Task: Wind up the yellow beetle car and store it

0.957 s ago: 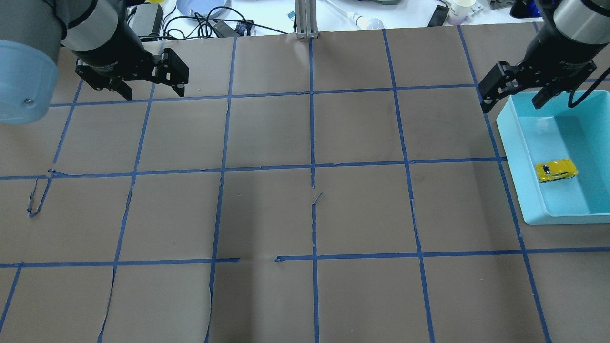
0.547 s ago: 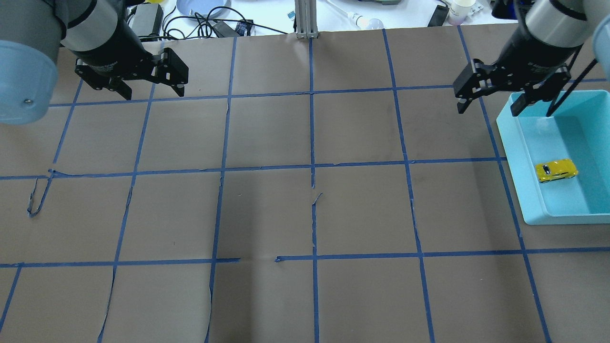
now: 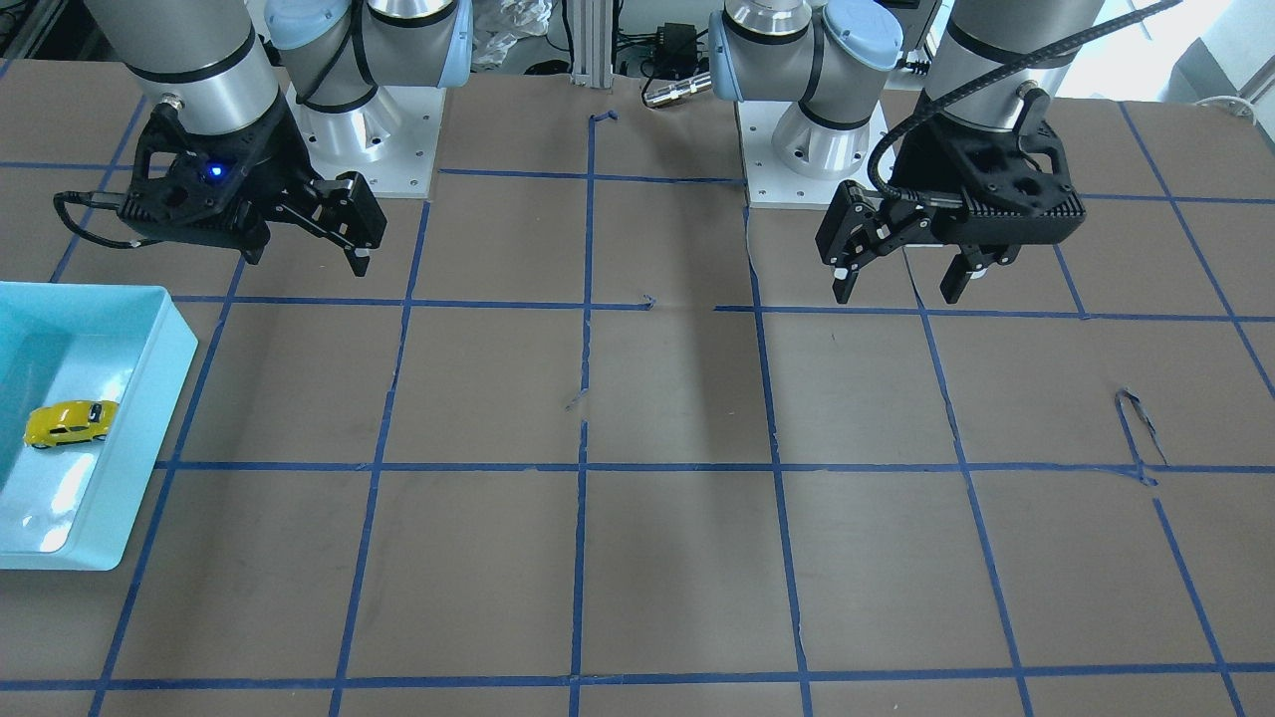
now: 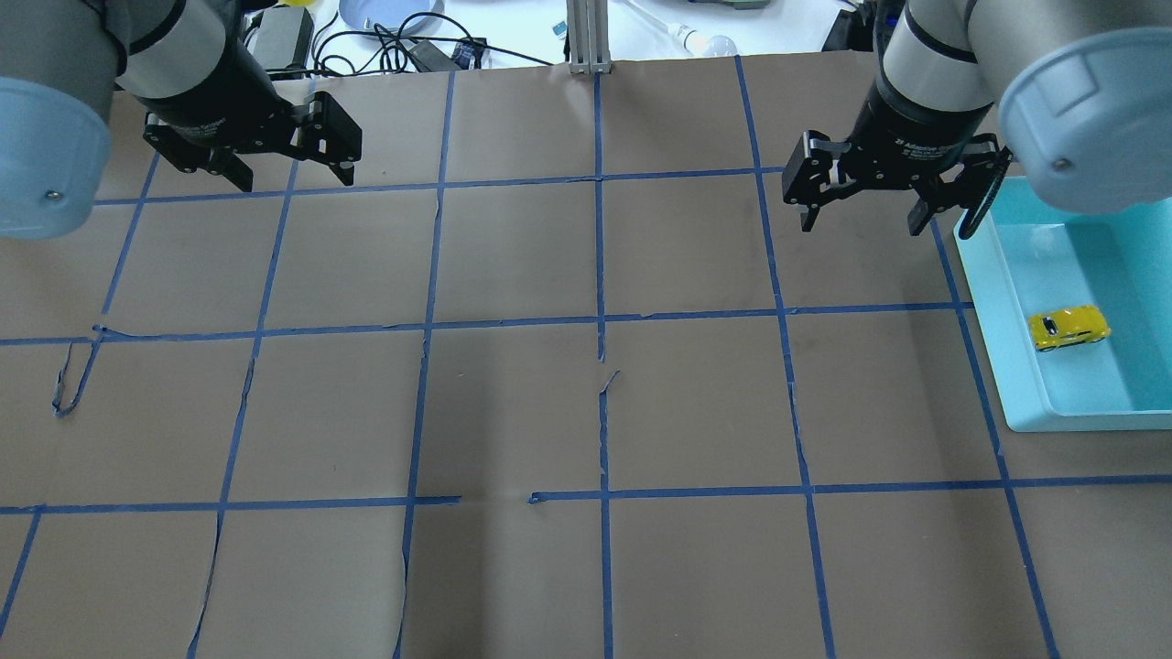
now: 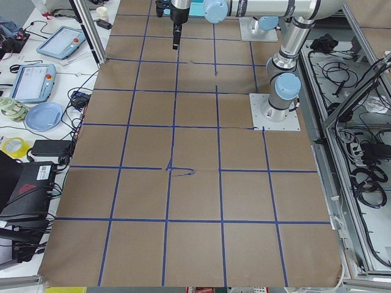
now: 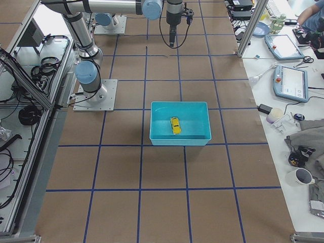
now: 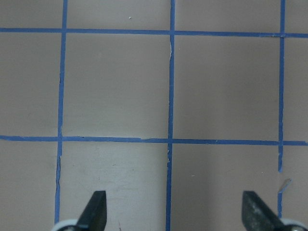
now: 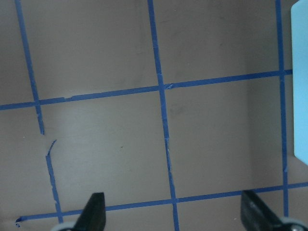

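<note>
The yellow beetle car (image 4: 1068, 329) lies on the floor of a light blue bin (image 4: 984, 275) at the table's right side, and shows in the front view (image 3: 70, 422) and the right side view (image 6: 175, 125). My right gripper (image 4: 861, 224) is open and empty, above the brown table just left of the bin's far corner. Its wrist view shows open fingertips (image 8: 96, 211) over tape lines and the bin's edge (image 8: 301, 82). My left gripper (image 4: 298, 181) is open and empty at the far left, well away from the car.
The brown table carries a grid of blue tape, torn in places (image 4: 73, 375). A metal post (image 4: 586, 37) stands at the far edge. Cables, a blue plate (image 4: 385, 14) and a cup (image 4: 886, 18) lie beyond it.
My right gripper has moved left, from over the bin's far corner to over the table beside the bin. The car and the left arm have not moved.
</note>
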